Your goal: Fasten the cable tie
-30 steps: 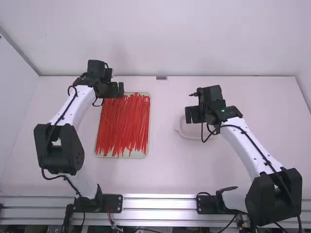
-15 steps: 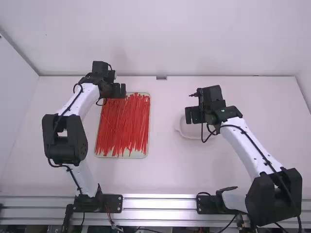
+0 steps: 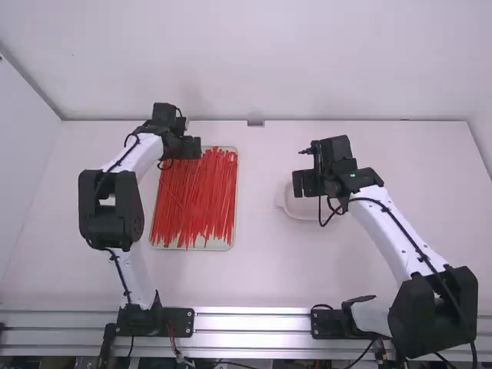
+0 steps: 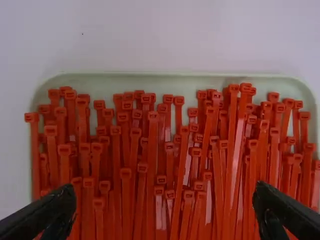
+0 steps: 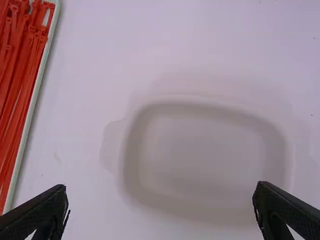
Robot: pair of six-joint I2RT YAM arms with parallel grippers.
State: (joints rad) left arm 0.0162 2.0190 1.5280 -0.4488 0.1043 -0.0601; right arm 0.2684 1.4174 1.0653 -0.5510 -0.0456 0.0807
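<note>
Red cable ties (image 3: 196,196) were heaped on a green tray (image 4: 165,80), left hand (image 4: 164,192) was held wide open, empty, at its 12 o'clock end, right hand (image 5: 160,192) was spread wide, empty, over a white dish (image 5: 200,150) at 3 o'clock.

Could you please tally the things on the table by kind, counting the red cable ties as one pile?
pile of red cable ties: 1
pale green tray: 1
white dish: 1
Total: 3
</note>
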